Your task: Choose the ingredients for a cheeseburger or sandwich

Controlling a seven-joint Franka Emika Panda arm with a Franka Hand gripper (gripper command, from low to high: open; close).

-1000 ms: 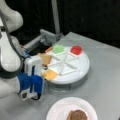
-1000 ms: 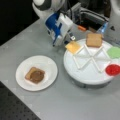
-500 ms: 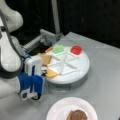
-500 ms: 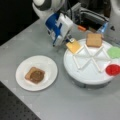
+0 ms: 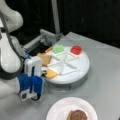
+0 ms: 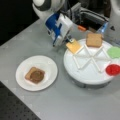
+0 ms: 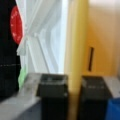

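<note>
Cheese is the ingredient in hand: the yellow cheese square (image 6: 74,46) lies in a wedge of the white divided tray (image 6: 85,75) at its rim nearest the arm, and in the wrist view we see its edge (image 7: 75,42) standing between the two dark fingertips (image 7: 52,92), so we judge the gripper (image 6: 68,40) to be pinching the cheese rather than spread wide. In a front view the gripper (image 5: 43,73) sits at the tray's left rim, just beside that same slice (image 5: 51,73).

Elsewhere on the tray we see a tan bread square (image 6: 94,39) in the neighbouring wedge, the green lettuce (image 6: 114,52) and the red disc (image 6: 113,69) in wedges on the far side from the arm. The sandwich so far is a bread square with the brown patty (image 6: 37,75) on top, resting on the white paper plate (image 6: 48,65), which stands well apart from the tray on the grey table (image 6: 75,105).

We read the step as picking the cheese, with base and patty already stacked. Whether the slice has left the tray floor we cannot tell. Our judgement is that the thin, flat slice calls for a firm grip on its edge and a clean lift over the wedge divider, since it could slip or snag there.
</note>
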